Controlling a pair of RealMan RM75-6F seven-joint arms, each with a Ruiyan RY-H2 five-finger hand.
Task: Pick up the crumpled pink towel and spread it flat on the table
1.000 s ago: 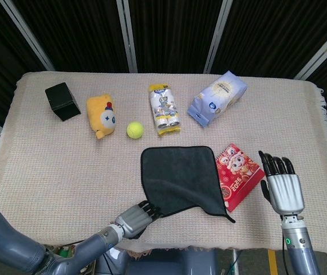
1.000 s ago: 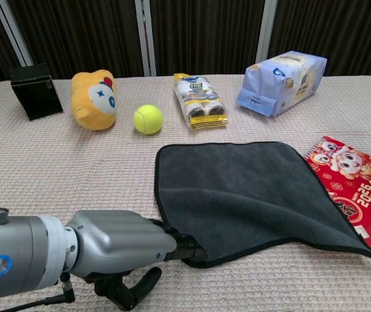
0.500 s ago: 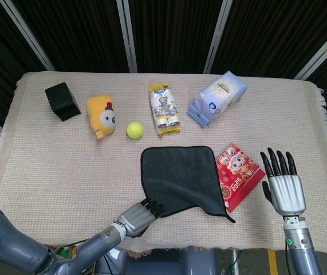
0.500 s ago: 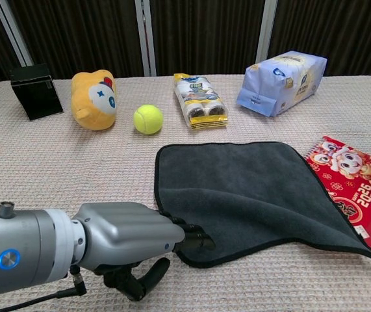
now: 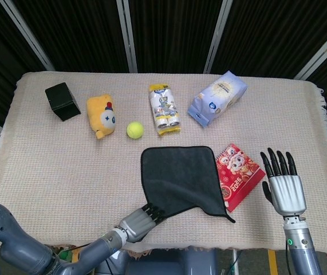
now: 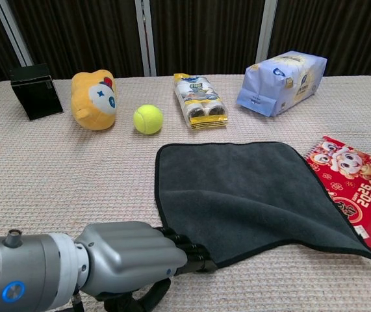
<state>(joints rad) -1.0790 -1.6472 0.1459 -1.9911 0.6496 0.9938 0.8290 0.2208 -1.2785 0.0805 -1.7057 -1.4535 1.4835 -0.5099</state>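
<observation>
The towel (image 5: 181,176) is dark grey, not pink, and lies spread almost flat on the counter (image 5: 48,172), near the front edge and a little right of the middle. Its right side overlaps a red printed desk calendar, and its front right corner runs out to a thin point.

The left hand (image 5: 139,219) sits at the towel's front left corner, close to the counter's front edge. Its dark fingertips (image 6: 195,255) touch the towel's edge there; whether they pinch the cloth or only rest against it I cannot tell. The right hand (image 5: 282,184) hovers near the front right corner of the counter, just beside the red calendar, fingers straight and spread, holding nothing.

Behind the towel a tennis ball (image 5: 134,130) lies beside a yellow plush toy (image 5: 102,116). A black box (image 5: 62,101) stands toward the back left corner. A snack pack (image 5: 164,109) and a pale blue bag (image 5: 217,97) lie near the back edge.
</observation>
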